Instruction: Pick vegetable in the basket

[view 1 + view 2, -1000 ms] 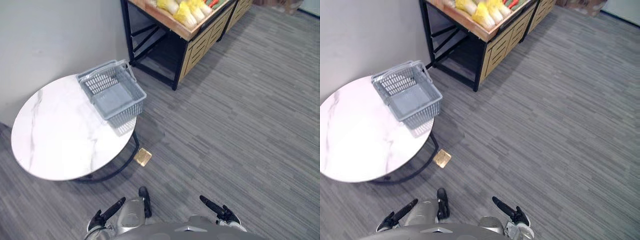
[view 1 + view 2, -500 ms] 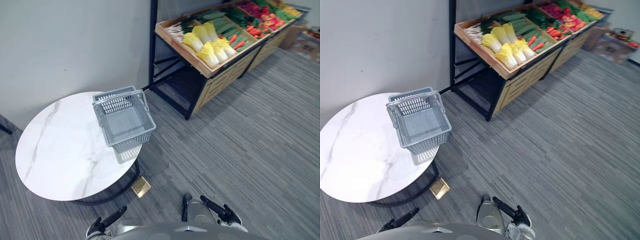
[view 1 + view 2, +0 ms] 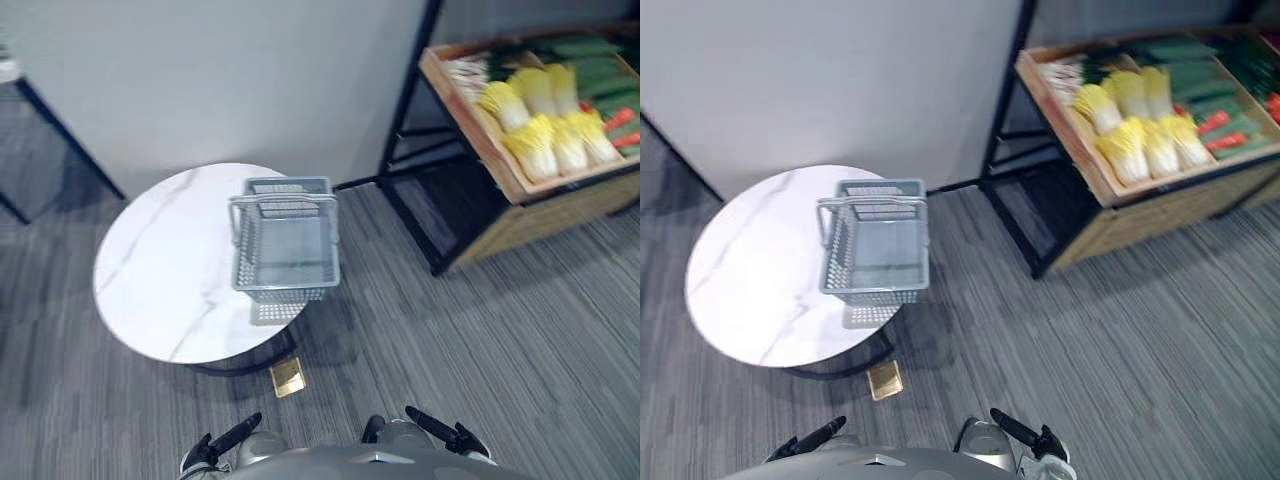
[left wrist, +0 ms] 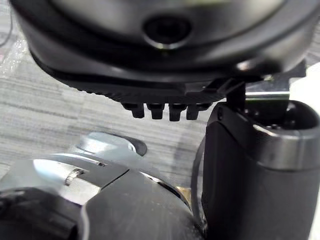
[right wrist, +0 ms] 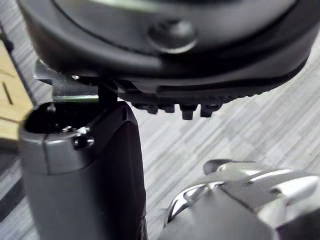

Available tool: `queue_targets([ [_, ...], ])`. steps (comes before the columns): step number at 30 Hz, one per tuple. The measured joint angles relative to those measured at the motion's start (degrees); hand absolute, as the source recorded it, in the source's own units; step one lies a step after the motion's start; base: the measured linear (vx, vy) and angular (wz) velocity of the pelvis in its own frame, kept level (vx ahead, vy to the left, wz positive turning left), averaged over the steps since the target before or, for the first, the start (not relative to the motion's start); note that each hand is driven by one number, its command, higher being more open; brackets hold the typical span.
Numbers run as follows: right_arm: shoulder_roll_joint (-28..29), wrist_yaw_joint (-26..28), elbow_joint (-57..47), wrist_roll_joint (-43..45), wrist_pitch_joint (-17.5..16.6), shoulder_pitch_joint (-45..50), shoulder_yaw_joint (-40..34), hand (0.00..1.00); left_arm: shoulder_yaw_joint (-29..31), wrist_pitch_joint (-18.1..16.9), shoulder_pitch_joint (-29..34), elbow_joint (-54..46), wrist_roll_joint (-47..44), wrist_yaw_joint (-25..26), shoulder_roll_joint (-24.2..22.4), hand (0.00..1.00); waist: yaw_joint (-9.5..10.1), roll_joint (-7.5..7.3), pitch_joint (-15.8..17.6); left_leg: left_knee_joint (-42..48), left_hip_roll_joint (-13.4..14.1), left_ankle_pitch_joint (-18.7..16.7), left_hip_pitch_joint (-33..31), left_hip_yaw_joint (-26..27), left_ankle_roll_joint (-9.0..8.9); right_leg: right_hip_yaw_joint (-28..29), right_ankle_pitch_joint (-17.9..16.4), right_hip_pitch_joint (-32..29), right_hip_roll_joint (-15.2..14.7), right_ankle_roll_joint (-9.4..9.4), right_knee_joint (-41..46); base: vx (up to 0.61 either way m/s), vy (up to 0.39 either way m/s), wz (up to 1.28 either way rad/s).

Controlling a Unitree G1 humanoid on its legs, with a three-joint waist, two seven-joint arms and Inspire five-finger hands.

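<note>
Early days on this one: nothing has been picked, and the whole job is ahead. The basket (image 3: 284,291) sits at the near-right edge of the round marble table (image 3: 165,280), handle up over its far end, and its grey bottom is bare, with not a single vegetable in it.

The produce is over to the right, well apart from the table, on a slanted wooden stand (image 3: 1160,215). Pale yellow cabbages (image 3: 1123,150) lie in rows at the front; behind them are dark green vegetables (image 3: 1185,50) and a few red-orange ones (image 3: 1215,122), possibly carrots or peppers, though they are too small to call.

Down at the bottom edge, the left hand (image 3: 232,438) and the right hand (image 3: 440,430) hang low by the body, fingers stretched out loose and holding nothing. Both are far from stand and basket alike.

A small gold square (image 3: 288,376) lies on the carpet beneath the table's edge.

What's left, by my reading: close in on the stand, take a vegetable, carry it across and drop it in the basket.
</note>
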Motion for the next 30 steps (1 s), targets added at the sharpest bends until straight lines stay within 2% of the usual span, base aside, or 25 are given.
queue_targets([
  [2, 0.4, -0.1, -0.2, 1.8, -0.1, -0.7, -0.6, 0.00, 0.0, 0.0, 0.0, -0.2, 1.5, 0.3, 0.0, 1.00, 0.14, -0.08, 0.0, -3.1, -1.2, 2.0, -0.8, 0.5, 0.52, -0.8, 0.8, 0.0, -0.3, 1.20, -2.6, -0.04, 0.034, 0.51],
  [3, 0.2, 0.0, -0.2, 2.0, -0.2, -1.1, -1.0, 0.00, 0.0, 0.0, -0.1, -0.2, 1.7, 0.7, 0.0, 1.00, 0.14, 0.41, 0.3, -5.3, -1.5, 2.9, -0.9, 0.3, 0.51, -1.0, 1.8, -0.1, 0.2, 1.50, -4.4, -0.07, 0.022, 0.27],
  [6, 0.4, -0.1, -0.1, 2.0, -0.1, -1.3, -2.3, 0.00, 0.0, 0.0, 0.0, 0.3, 1.6, 1.2, 0.0, 1.00, 0.17, 0.77, 0.3, -8.1, -1.5, 3.5, -0.4, 1.4, 0.70, -0.5, 3.8, -0.2, 1.1, 1.49, -7.1, -0.10, 0.027, -0.09],
  [11, 1.0, -0.3, -0.6, 2.0, 0.2, -0.5, -2.3, 0.00, -0.7, 0.0, -0.3, 0.5, 3.4, 0.9, 0.5, 1.00, -0.32, -0.08, 0.3, -9.7, -3.0, 4.0, -0.3, 4.0, 1.32, 2.3, 7.0, -1.3, 1.1, 2.32, -10.6, -0.10, 0.031, -0.29],
  [16, 1.2, -1.6, -0.6, 1.6, 0.7, -0.2, -2.1, 0.00, -2.1, -0.1, -0.5, 0.4, 3.5, 1.7, 1.1, 1.00, -0.23, -0.10, 0.3, -11.6, -4.3, 4.9, -0.3, 4.1, 1.97, 2.5, 7.7, -2.2, 0.2, 2.80, -10.6, -0.02, 0.037, 0.01],
  [19, 1.4, -4.2, -3.6, 0.9, 0.8, -0.5, -1.9, 0.00, -2.3, -0.4, -0.6, 0.0, 3.5, 3.5, 1.3, 1.00, -0.04, -0.58, 0.6, -11.8, -4.8, 5.1, -0.4, 4.3, 2.17, 2.9, 8.1, -2.7, -0.3, 3.00, -10.4, 0.03, 0.036, -0.05],
  [21, 1.7, -5.8, -10.0, -1.0, 1.1, -0.7, -0.1, 0.00, -2.3, -0.4, -0.6, -0.8, 3.5, 4.3, 1.4, 1.00, 0.08, -0.89, 1.0, -11.8, -5.1, 5.1, -0.8, 5.3, 2.19, 4.0, 8.7, -3.9, -0.5, 2.77, -10.4, 0.01, 0.034, -0.26],
  [24, 1.3, -7.5, -29.7, -10.5, 1.5, -0.9, 3.1, 0.00, -2.8, -1.2, -0.7, -2.8, 3.5, 5.1, 2.0, 1.00, -0.08, -1.87, 1.8, -11.8, -5.7, 5.1, -1.7, 6.7, 2.43, 6.0, 9.7, -6.0, -0.9, 2.68, -10.4, 0.00, 0.021, -0.25],
  [25, 0.9, -7.7, -33.4, -12.3, 1.4, -1.2, 3.6, 0.00, -2.8, -1.3, -0.7, -3.2, 3.5, 5.3, 2.0, 1.00, -0.03, -2.05, 2.0, -11.8, -5.8, 5.0, -1.7, 6.9, 2.50, 6.2, 9.9, -6.1, -0.9, 2.71, -10.4, -0.01, 0.012, -0.15],
  [27, -2.1, -8.3, -44.0, -15.8, 1.1, -4.0, 5.1, 0.00, -3.0, -1.7, -0.9, -4.2, 3.5, 5.7, 2.5, 1.00, 0.20, -3.03, 2.7, -11.5, -6.0, 4.9, -1.8, 7.1, 2.69, 6.7, 10.1, -6.3, -1.2, 2.72, -10.3, -0.03, 0.007, -0.06],
  [30, -6.9, -9.8, -53.3, -19.0, 0.0, -7.9, 6.8, 0.00, -3.1, -2.2, -2.4, -4.2, 3.5, 5.7, 2.9, 1.00, 1.32, -3.63, 3.6, -11.3, -6.1, 5.2, -3.2, 6.9, 3.06, 6.8, 10.2, -7.8, -1.4, 2.64, -9.8, -0.04, -0.010, 0.01],
])
